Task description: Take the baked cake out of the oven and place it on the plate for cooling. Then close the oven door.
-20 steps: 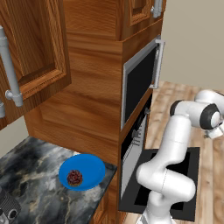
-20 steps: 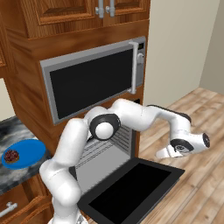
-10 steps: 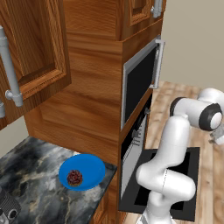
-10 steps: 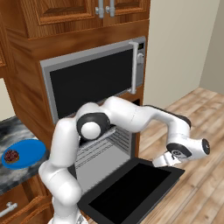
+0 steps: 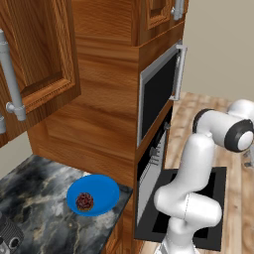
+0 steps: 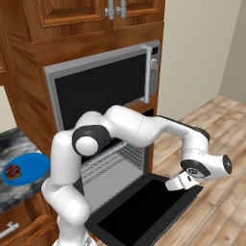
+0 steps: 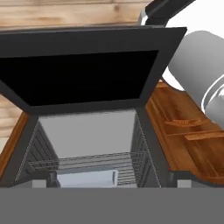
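Small speckled dark-brown cake [image 5: 85, 201] sits on the round blue plate [image 5: 101, 190]; claw [image 6: 177, 183] wide open, empty, near the black glass oven door [image 6: 144, 206]: closing it comes next, needing a lift from beneath.

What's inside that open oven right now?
Inside the oven are wire racks and a grey tray; no cake shows there. The cake sits on the blue plate. The cavity's lowest part is hidden.
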